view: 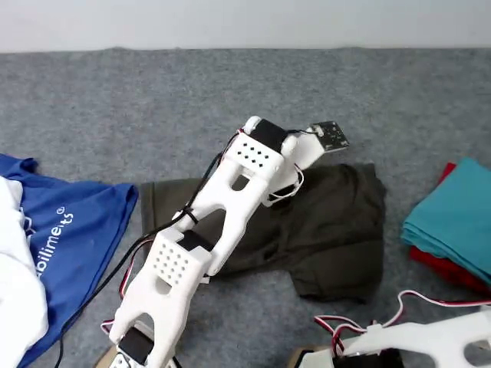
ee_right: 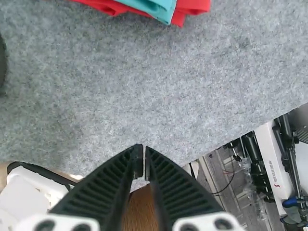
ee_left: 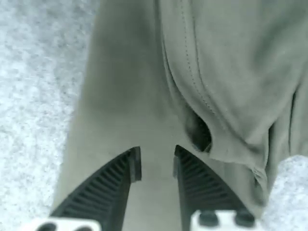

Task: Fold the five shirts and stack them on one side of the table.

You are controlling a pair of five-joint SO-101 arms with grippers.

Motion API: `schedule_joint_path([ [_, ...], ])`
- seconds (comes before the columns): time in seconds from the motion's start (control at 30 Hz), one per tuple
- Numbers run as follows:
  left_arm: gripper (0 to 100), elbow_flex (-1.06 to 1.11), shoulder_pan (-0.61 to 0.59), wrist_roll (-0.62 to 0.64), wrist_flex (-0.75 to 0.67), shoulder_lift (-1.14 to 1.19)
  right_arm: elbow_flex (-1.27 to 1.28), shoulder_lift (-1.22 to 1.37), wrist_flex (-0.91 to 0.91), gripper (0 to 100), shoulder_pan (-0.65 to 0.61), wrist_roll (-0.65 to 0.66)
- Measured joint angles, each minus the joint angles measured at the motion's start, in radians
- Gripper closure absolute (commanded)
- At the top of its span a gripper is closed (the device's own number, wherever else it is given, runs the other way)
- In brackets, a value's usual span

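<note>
Olive shirt (view: 337, 230) lies flat, long axis left-right

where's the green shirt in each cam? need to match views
High view: green shirt at centre, under the left arm.
Left wrist view: shirt just beyond the open left gripper.
Right wrist view: dark sliver at the picture's edge, possibly it.
Shared landmark: grey carpet.
</note>
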Motion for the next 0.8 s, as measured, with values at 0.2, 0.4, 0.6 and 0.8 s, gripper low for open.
schedule_joint_path([
  [0.2,88,0.0,0.072,0.0,0.0,-0.083,0.0,0.0,0.0,98.9,0.0,0.0],
  [0.4,94,0.094,0.157,-0.005,0.0,-0.115,0.0,0.0,0.0,98.9,0.0,0.0],
  [0.6,96,0.229,0.092,-0.005,-0.055,-0.115,0.0,0.0,0.0,98.9,0.0,0.0],
  [0.8,96,0.264,0.048,0.0,-0.103,-0.069,0.0,0.0,0.0,98.9,0.0,0.0],
])
